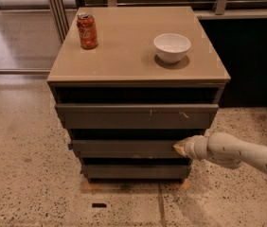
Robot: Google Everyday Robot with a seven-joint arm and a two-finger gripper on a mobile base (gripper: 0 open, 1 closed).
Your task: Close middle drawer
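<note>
A grey-brown cabinet with three drawers stands in the middle of the camera view. The middle drawer (124, 148) shows as a plain flat front strip below the taller scratched top front (136, 116) and above the narrow dark bottom front (133, 171). Its inside is hidden. My gripper (180, 147) comes in from the right on a white arm, and its tip touches the right end of the middle drawer's front.
On the cabinet top (124, 56) stand a red soda can (87, 30) at the back left and a white bowl (172, 47) at the right. Speckled floor surrounds the cabinet. A dark wall and a railing are behind, with glass panels at the left.
</note>
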